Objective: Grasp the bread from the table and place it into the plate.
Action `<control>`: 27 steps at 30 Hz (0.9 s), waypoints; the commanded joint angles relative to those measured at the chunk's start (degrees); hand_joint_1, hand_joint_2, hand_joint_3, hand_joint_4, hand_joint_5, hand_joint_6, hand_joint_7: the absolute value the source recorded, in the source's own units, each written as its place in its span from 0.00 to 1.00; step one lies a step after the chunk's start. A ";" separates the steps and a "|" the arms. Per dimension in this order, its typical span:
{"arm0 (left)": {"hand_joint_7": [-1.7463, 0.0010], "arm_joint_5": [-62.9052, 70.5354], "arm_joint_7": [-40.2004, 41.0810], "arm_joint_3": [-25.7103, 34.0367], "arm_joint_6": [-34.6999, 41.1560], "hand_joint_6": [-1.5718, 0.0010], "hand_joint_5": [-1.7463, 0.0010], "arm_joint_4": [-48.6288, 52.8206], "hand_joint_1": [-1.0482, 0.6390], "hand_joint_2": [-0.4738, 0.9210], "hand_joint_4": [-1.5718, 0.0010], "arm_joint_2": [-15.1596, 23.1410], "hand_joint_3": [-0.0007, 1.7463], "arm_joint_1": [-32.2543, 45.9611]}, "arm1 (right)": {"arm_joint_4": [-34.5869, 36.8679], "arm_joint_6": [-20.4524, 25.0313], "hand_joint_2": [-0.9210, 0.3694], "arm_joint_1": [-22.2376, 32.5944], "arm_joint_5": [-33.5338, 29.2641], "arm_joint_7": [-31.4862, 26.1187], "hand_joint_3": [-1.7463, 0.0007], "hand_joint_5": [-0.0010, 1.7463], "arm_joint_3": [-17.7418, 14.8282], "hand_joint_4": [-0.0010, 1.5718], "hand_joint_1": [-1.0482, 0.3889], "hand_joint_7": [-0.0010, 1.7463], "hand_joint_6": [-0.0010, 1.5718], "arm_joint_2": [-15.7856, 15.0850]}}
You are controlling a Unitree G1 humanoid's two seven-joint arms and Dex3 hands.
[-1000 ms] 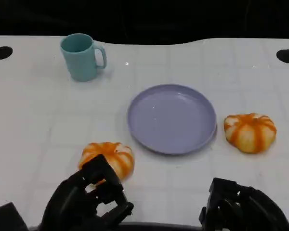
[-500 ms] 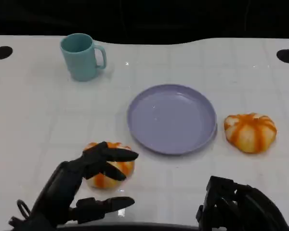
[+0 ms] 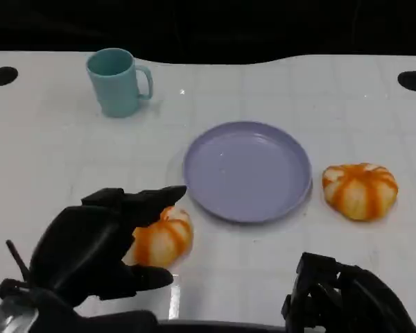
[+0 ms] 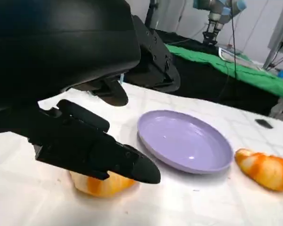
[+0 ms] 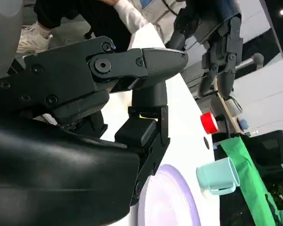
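Nearest me, at about seven o'clock on the table, my left hand [image 3: 100, 243] sits over the near bread [image 3: 159, 237] with its fingers spread, both sets still held above it; from the left wrist view the fingers [image 4: 92, 150] look to be still above the bun, and they have not closed on it, so I count it as not yet gripped; at five o'clock my right hand [image 3: 347, 298] rests low with its fingers curled in on nothing; the bread itself lies on the white table [image 3: 55, 152], just outside the plate's [image 3: 247, 171] near-left rim; the plate, purple and bare, sits at the centre; a second bread [image 3: 360, 191] lies at three o'clock, just off the plate's right rim; farthest off, at eleven o'clock, stands a teal mug [image 3: 116, 82]; my worry from here is that the bun is soft and rounded, so I judge a shallow close could squeeze it out sideways or push it against the plate's rim and nudge the plate; if I lift before the underside finger is properly beneath it, it may roll free; carrying it low could also catch the rim
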 commanded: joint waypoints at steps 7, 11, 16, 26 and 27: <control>1.00 15.84 -3.44 -6.57 9.60 0.80 0.84 0.09 0.27 0.93 0.81 1.31 0.00 -5.36 | -0.72 -0.24 0.00 0.23 -0.22 -0.19 0.83 0.90 -0.45 0.55 0.26 0.75 0.50 -0.95; 1.00 18.18 -4.24 -8.94 12.50 0.80 0.85 2.69 0.28 0.91 0.80 1.03 0.00 -7.51 | -0.58 -0.08 0.00 0.18 0.03 -0.08 0.83 0.90 -0.56 0.55 0.26 0.75 0.50 -0.92; 1.00 22.16 -4.21 -12.07 16.08 0.80 0.87 5.71 0.30 0.89 0.79 0.51 0.00 -9.48 | -0.83 -0.28 0.00 0.33 -0.37 -0.36 0.84 0.90 -0.50 0.55 0.26 0.76 0.50 -1.08; 1.00 26.42 -9.58 -16.56 23.90 0.81 0.90 9.41 0.29 0.89 0.79 -2.42 0.00 -13.54 | -1.50 0.19 0.00 0.61 -0.33 -0.59 0.84 0.90 -0.51 0.54 0.25 0.76 0.50 -1.43; 1.00 26.50 -10.31 -16.97 24.58 0.81 0.91 10.22 0.29 0.89 0.79 -2.67 0.00 -14.10 | -1.61 0.24 0.00 0.67 -0.33 -0.71 0.84 0.90 -0.49 0.54 0.25 0.76 0.50 -1.43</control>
